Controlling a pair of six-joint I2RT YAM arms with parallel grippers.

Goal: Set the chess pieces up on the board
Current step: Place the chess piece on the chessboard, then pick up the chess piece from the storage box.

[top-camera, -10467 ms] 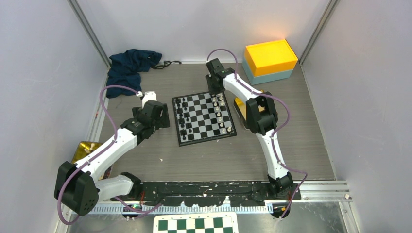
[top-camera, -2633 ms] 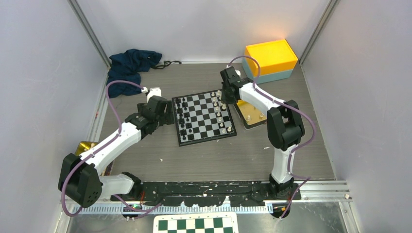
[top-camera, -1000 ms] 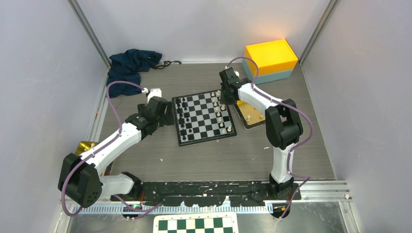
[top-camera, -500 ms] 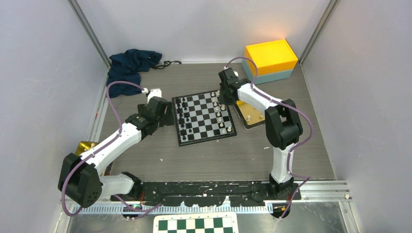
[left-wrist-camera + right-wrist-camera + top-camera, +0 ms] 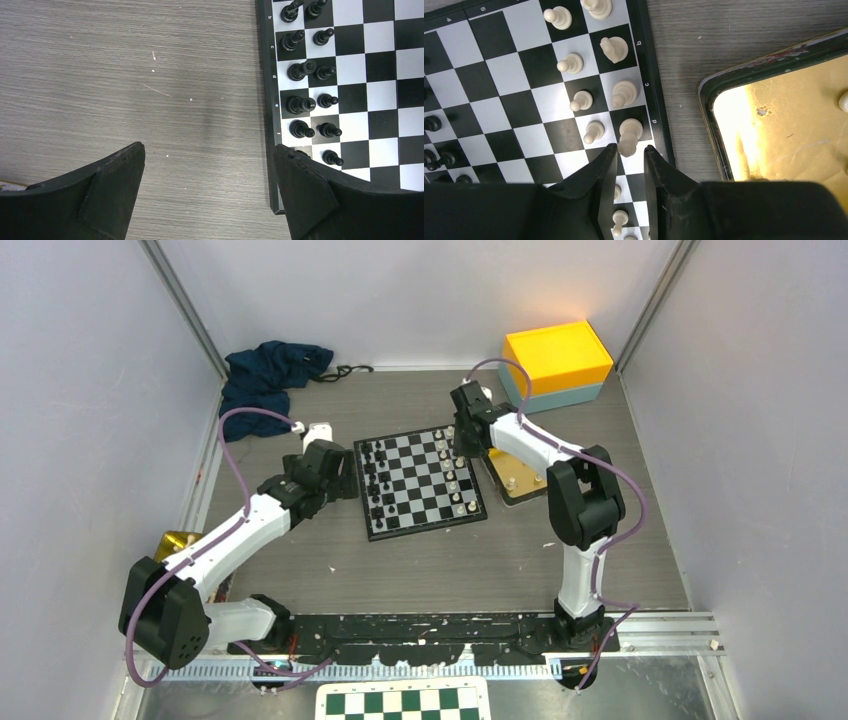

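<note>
As we look down, the board sits central on the desk, white pcs along its right edge. L wrist: left gripper spread wide, empty, by black pcs. R wrist: right gripper slightly spread, straddling a white piece; prob. light, rigid, tippy, so pinch its stem.

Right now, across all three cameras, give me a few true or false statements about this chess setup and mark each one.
1. The left gripper is clamped on a black piece. False: its fingers stand wide apart over bare table beside the board, holding nothing.
2. The black pieces stand along the board edge nearest the left arm. True.
3. The yellow box sits at the near edge by the arm bases. False: it sits in the far right corner.
4. The right gripper is over the side of the board with the cream pieces. True.
</note>
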